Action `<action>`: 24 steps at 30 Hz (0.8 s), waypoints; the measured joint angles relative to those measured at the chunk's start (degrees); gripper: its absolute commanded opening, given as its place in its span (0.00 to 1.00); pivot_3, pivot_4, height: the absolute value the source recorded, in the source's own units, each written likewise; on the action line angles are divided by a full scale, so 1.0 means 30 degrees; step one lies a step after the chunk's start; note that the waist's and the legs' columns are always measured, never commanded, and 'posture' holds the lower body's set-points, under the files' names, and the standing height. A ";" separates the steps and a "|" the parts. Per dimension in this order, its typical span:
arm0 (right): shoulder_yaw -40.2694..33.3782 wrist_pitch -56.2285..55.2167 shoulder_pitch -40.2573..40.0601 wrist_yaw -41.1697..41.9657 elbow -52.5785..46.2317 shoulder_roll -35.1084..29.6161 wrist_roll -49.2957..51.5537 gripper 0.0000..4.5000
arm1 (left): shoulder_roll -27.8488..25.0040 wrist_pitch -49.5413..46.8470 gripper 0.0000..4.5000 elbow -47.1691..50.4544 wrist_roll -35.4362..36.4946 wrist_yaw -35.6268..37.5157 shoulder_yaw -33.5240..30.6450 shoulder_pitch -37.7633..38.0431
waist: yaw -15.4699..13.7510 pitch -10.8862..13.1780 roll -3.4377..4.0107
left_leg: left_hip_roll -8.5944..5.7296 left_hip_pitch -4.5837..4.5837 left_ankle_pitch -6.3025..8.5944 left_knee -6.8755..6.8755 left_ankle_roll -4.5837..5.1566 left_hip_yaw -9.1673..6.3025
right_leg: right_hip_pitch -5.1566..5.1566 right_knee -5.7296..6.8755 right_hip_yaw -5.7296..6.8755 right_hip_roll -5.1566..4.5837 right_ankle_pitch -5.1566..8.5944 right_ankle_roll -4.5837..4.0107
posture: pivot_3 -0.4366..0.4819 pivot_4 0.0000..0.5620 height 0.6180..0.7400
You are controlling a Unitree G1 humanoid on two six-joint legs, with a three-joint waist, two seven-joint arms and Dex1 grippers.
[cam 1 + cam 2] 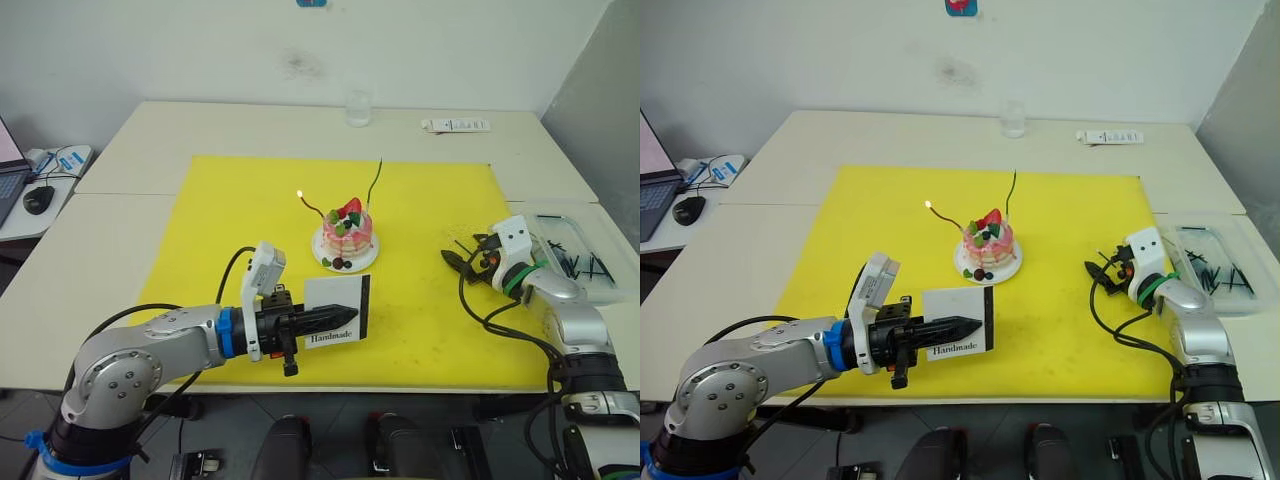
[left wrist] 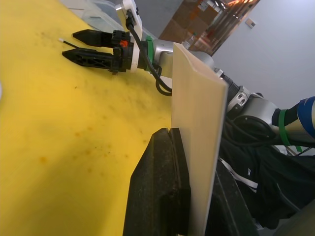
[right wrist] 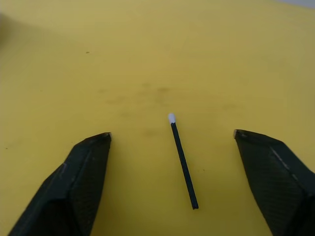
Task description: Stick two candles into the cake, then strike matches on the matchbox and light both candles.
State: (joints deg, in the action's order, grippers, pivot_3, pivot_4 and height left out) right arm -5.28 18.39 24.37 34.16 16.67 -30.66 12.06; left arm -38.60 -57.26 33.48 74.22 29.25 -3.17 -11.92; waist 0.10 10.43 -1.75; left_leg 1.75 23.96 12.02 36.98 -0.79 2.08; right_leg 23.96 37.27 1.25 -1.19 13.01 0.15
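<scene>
1. Nearest the head camera, the left gripper (image 1: 335, 318) was clenched on the matchbox (image 1: 338, 310), a flat white card box printed "Handmade", held upright on edge over the front of the yellow mat (image 1: 250, 200).
2. Seen from the left wrist, the box showed as a thin pale slab pinched between two matte black fingers (image 2: 162, 187); its printed face was hidden there.
3. Across the mat, the right gripper (image 1: 462, 260) hung low with its jaws released and spread wide.
4. One match (image 3: 183, 160), a short straight dark stick with a pale tip, lay flat on the mat between those fingers, touching neither.
5. One small round cake (image 1: 347, 236), pink and white with a strawberry on top, sat on a white plate (image 1: 325, 258) at the mat's middle.
6. Two thin wavy candles stood in it: the red candle (image 1: 311, 206) leaned left with a small flame at its tip, the green candle (image 1: 375, 183) rose unlit.
7. Dark sticks in a clear tray (image 1: 580, 262) to the right were too small to count.
</scene>
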 measured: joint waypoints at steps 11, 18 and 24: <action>0.0180 0.0066 0.0428 0.0257 0.0604 -0.0003 -0.0221 0.55 | -0.0002 0.0005 0.00 0.0016 0.0002 -0.0019 -0.0008 0.0076 | 0.0003 -0.0002 -0.0003 | -0.0033 -0.0035 -0.0001 0.0014 0.0003 0.0082 | -0.0028 -0.0023 -0.0167 0.0007 -0.0029 0.0048 | 0.48 0.27 1.00; 0.0191 0.0145 0.0965 0.0264 0.1378 -0.0002 -0.0223 0.47 | 0.0053 0.0010 0.00 0.0015 -0.0006 0.0001 0.0018 0.0025 | 0.0004 -0.0001 -0.0003 | -0.0037 -0.0049 -0.0004 0.0024 0.0007 0.0087 | -0.0047 -0.0025 -0.0188 0.0011 -0.0030 0.0041 | 0.48 0.27 1.00; 0.0192 0.0230 0.1329 0.0196 0.1838 -0.0002 -0.0248 0.04 | 0.0228 0.0058 0.00 0.0014 -0.0067 0.0008 0.0064 0.0010 | 0.0003 -0.0002 -0.0003 | -0.0038 -0.0048 -0.0005 0.0022 0.0009 0.0087 | -0.0053 -0.0037 -0.0192 0.0012 -0.0032 0.0041 | 0.48 0.27 1.00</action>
State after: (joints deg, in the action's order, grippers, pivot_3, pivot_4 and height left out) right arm -4.70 19.08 28.36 34.74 22.18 -30.66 11.31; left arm -37.92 -57.08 33.52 74.02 29.28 -2.97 -11.89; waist 0.11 10.43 -1.76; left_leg 1.64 23.82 12.01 37.04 -0.76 2.34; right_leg 23.81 37.16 0.67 -1.16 12.92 0.27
